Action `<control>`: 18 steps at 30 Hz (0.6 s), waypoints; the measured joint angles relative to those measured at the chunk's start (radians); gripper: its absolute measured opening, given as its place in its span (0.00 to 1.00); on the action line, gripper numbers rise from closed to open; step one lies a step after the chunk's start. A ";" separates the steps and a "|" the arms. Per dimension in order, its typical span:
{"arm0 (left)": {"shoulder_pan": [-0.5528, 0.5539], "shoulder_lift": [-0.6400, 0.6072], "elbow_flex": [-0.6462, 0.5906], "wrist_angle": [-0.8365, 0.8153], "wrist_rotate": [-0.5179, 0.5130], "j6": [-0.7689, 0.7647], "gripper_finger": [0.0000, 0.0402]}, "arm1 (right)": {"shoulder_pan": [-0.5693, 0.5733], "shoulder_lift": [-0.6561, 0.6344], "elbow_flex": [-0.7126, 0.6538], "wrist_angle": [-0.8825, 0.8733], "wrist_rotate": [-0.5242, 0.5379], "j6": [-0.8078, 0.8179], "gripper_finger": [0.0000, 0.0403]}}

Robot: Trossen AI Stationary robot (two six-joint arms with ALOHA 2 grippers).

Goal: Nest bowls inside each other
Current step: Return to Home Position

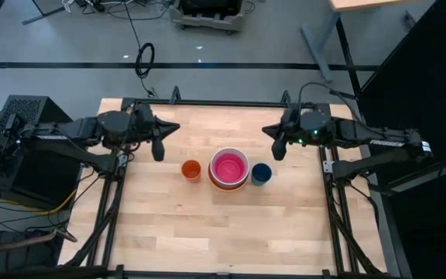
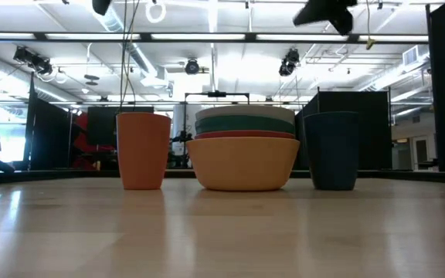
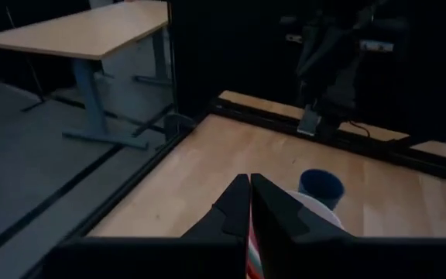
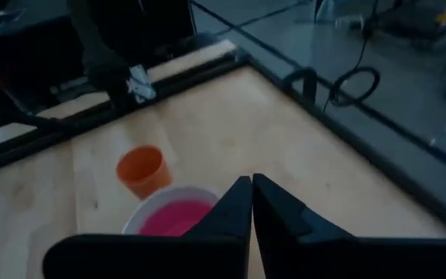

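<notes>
5 bowls (image 1: 229, 169) sit nested at the desk (image 1: 169, 225) centre, orange cup (image 1: 191, 169) leftward, blue cup (image 1: 261, 173) rightward. Left gripper (image 1: 158, 155) and right gripper (image 1: 279, 153) hang near the far edge, fingers together.

Surface materials and finishes at the desk (image 1: 169, 225).
The desk top is pale wood in jointed strips, smooth, with a soft sheen; its frame (image 1: 231, 102) is black metal rail. The nested bowls (image 2: 242, 164), the orange cup (image 2: 143, 150) and the blue cup (image 2: 331, 150) look like plain matt plastic, unpatterned. The left gripper (image 3: 250, 180) and right gripper (image 4: 252, 180) show dark, smooth, matt fingers. The floor (image 1: 68, 39) is grey, smooth and faintly glossy.
</notes>
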 joint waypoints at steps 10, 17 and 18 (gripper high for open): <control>-0.007 -0.170 -0.002 -0.155 -0.072 -0.030 0.00 | 0.025 -0.170 -0.212 0.244 0.007 0.097 0.00; -0.007 -0.324 -0.132 -0.111 -0.103 -0.038 0.00 | 0.025 -0.194 -0.219 0.252 0.008 0.014 0.00; -0.007 -0.327 -0.145 -0.084 -0.091 -0.015 0.00 | 0.025 -0.195 -0.219 0.260 0.007 -0.007 0.00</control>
